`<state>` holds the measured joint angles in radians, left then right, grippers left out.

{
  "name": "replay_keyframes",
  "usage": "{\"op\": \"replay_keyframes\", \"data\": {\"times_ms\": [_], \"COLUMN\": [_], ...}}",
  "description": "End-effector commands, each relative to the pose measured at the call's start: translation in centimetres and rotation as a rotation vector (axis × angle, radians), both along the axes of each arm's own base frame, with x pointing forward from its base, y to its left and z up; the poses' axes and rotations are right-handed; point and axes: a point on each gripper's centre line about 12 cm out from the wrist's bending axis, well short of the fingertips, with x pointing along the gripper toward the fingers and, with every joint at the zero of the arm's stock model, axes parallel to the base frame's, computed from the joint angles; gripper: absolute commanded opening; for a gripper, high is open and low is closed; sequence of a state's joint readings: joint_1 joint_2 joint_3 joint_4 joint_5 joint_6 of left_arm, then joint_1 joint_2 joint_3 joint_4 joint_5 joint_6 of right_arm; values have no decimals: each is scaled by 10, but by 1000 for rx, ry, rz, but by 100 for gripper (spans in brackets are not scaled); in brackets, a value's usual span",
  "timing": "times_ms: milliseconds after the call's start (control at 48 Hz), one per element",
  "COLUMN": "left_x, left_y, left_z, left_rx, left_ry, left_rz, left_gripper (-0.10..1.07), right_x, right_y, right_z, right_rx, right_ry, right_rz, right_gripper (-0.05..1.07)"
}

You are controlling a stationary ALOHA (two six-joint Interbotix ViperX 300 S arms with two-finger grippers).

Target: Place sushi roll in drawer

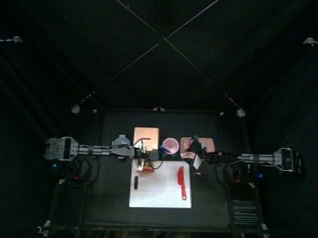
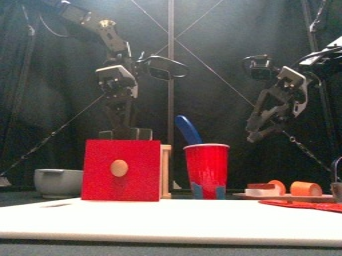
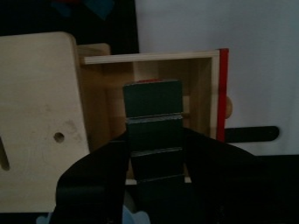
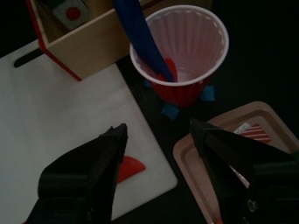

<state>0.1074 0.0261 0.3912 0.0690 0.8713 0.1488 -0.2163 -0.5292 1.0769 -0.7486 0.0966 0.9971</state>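
The drawer point(image 3: 176, 72) of the orange-tan wooden unit point(image 1: 148, 132) is pulled open, and its red front point(image 2: 123, 170) faces the camera in the front view. My left gripper point(image 3: 155, 114) hangs over the open drawer, shut on a dark-wrapped sushi roll point(image 3: 155, 98). In the front view this gripper point(image 2: 128, 126) dips behind the red front. In the right wrist view the roll's white-and-red end point(image 4: 73, 10) shows inside the drawer. My right gripper point(image 4: 163, 144) is open and empty, above the mat's edge near the pink cup point(image 4: 181, 44).
The pink cup holds a blue utensil point(image 4: 135, 26). A pink tray point(image 4: 233, 144) with food pieces lies to the right of the cup. A white mat point(image 1: 159, 186) carries a red knife point(image 1: 181, 181). A grey bowl point(image 2: 58, 181) stands left of the drawer.
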Motion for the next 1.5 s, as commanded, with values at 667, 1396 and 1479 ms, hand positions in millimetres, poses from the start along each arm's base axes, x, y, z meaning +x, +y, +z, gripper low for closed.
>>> {"op": "replay_keyframes", "data": {"times_ms": [667,1396,1479], "left_x": [14,6,2], "left_y": [-3,2,2], "left_z": [2,52,68], "left_rx": [-32,-5,5], "left_ry": [-16,-87,-129], "left_rz": [13,40,46], "left_gripper": [90,94,94], "right_x": [1,1,3], "right_y": [0,0,2], "right_z": [5,6,12], "right_rx": [-3,-3,-12], "right_ry": [-18,-22,-41], "right_rz": [-1,2,14], "right_gripper": [92,92,92]}}
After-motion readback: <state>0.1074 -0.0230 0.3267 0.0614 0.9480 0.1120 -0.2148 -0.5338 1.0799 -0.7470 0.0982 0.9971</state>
